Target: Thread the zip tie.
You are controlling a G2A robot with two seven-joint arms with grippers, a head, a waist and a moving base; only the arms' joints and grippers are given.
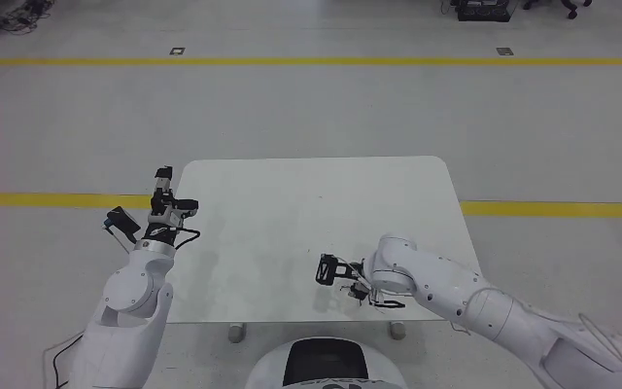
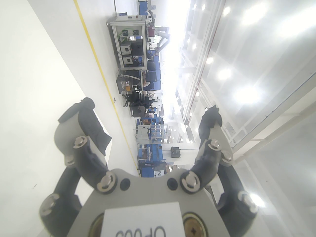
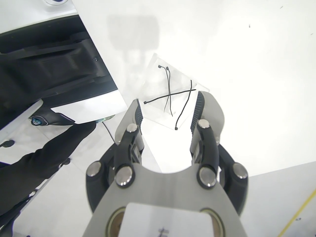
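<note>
Where the white table meets its front edge, the right gripper hangs with its fingers apart, and wide tabletop lies beyond it. The left gripper, fingers also apart, is at the table's left edge. Under the right gripper is a clear tray. On it lie four thin black zip ties, loose and crossed.

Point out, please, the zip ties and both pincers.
zip ties (image 3: 169, 96), right wrist view, where two cross.
right pincer (image 3: 168, 97), right wrist view, midway between fingertips.
left pincer (image 2: 149, 105), left wrist view, midway between fingertips.
</note>
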